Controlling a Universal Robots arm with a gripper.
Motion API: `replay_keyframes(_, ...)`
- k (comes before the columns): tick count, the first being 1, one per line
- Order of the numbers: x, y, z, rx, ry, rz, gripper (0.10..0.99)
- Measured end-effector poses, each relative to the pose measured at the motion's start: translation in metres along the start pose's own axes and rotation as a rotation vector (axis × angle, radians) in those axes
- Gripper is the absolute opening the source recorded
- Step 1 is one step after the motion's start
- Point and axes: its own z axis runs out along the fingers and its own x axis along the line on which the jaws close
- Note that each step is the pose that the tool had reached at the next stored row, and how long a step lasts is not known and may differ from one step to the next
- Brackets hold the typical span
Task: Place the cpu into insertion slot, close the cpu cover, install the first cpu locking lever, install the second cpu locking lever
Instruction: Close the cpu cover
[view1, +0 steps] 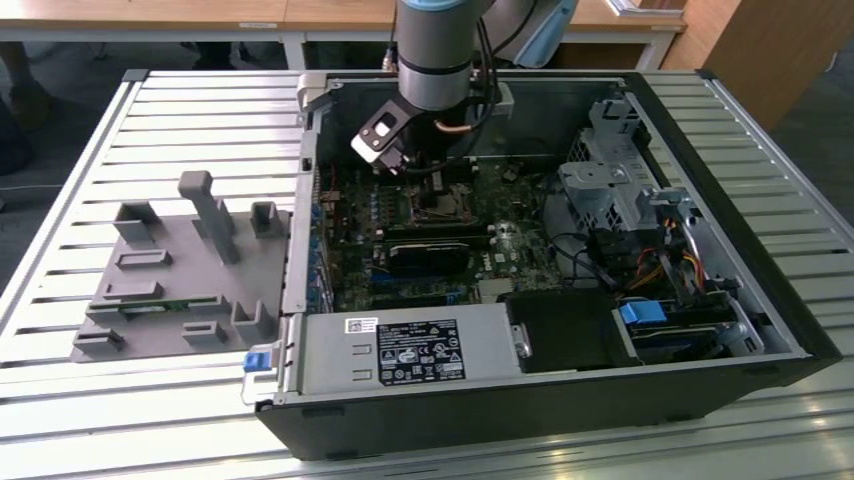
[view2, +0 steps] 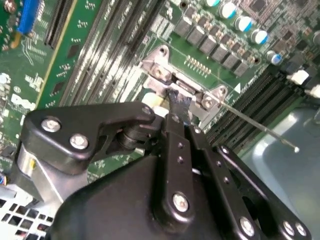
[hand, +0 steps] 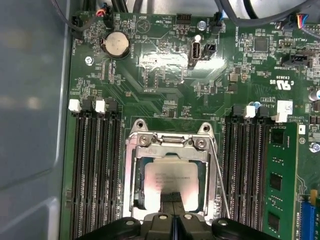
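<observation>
In the first wrist view the gripper (hand: 173, 201) has its fingers pressed together with no gap, tips down at one edge of the cpu cover (hand: 172, 152). The cover lies over the cpu (hand: 172, 175), with a thin lever rod (hand: 220, 180) alongside. In the exterior view the insertion slot (view1: 438, 206) lies at twelve o'clock from the black graphics card (view1: 430, 255), and the grey fixture tray (view1: 174, 270) at nine o'clock, outside the case (view1: 534, 410).
</observation>
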Motion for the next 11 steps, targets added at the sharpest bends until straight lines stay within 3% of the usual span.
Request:
replay_keyframes(5, 0.0058, 0.0013, -0.0016, -0.002, 0.0082, 0.000, 0.106)
replay_keyframes(11, 0.0062, 0.0019, -0.0242, -0.001, 0.0068, 0.000, 0.106)
